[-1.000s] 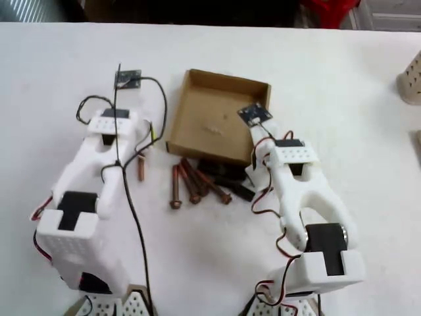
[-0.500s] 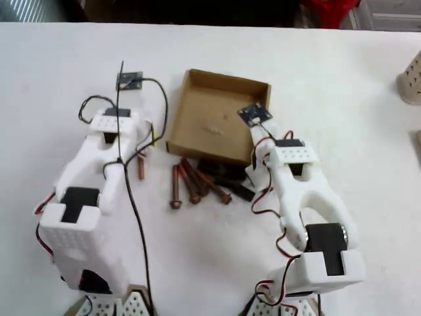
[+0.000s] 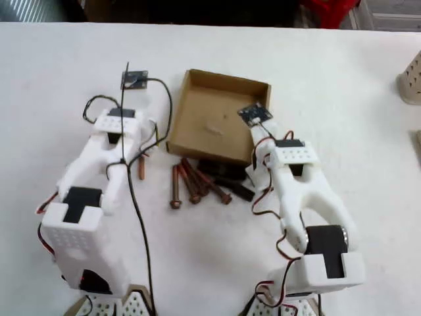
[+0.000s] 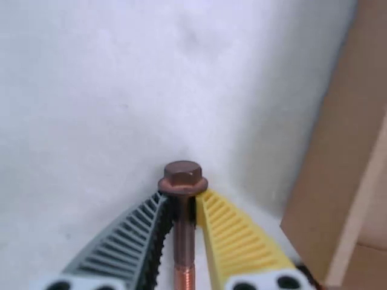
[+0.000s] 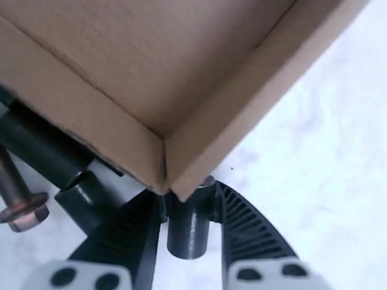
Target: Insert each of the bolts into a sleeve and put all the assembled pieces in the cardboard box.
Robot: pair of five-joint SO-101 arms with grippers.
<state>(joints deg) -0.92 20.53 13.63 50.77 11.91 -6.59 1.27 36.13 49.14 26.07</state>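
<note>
The bolt [image 4: 182, 181] is of copper-coloured metal, smooth, with a soft shine. The left hand [image 4: 183, 202] has fingers [image 4: 236, 241] of ribbed matt plastic, one grey and one yellow. The right hand [image 5: 187, 196] is of dark ribbed plastic, also matt. The sleeve [image 5: 188, 232] in it is dark and smooth with a weak gloss; if it is metal or plastic, I cannot tell. The cardboard box [image 5: 121, 66] is brown matt cardboard, a little fibrous. The tabletop [image 3: 342, 99] is white and matt. The arm shells [image 3: 92, 164] are white matt plastic.
</note>
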